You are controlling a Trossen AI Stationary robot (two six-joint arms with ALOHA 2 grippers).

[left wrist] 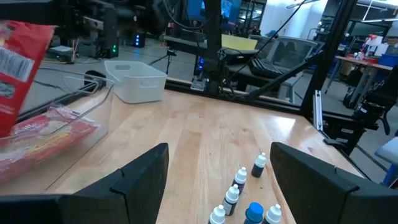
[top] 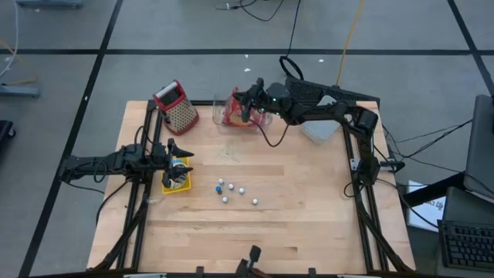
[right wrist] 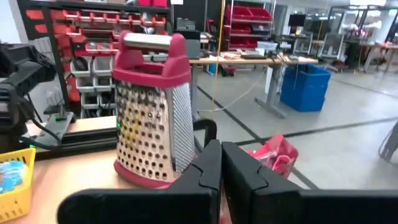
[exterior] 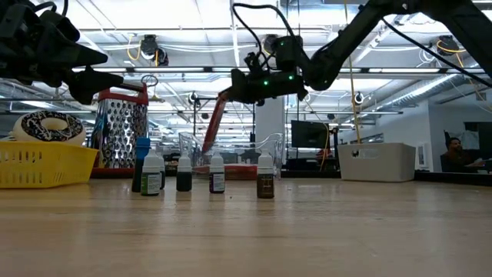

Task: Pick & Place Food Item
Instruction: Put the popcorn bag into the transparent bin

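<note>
A tall red food packet [exterior: 215, 123] hangs slanted from my right gripper, its lower end at a clear container [top: 231, 123] at the table's far middle. The left wrist view shows this packet [left wrist: 18, 68] beside another red packet [left wrist: 43, 134] that lies flat in the container. My right gripper [top: 245, 103] reaches level over the container, fingers shut [right wrist: 219, 152]. The packet's top [right wrist: 273, 155] shows just past and below the fingers. My left gripper [top: 185, 150] waits open at the table's left, level above a yellow basket [top: 166, 185]. My right gripper's shut fingertips [exterior: 233, 83] are level with the slanted packet's top end [exterior: 228, 94] and grip it.
A red-handled metal grater [top: 176, 104] stands left of the container. Several small dropper bottles [top: 231, 189] stand mid-table. A white bin [top: 320, 130] sits at the far right. The basket [exterior: 46, 165] holds a sprinkled doughnut [exterior: 50, 127].
</note>
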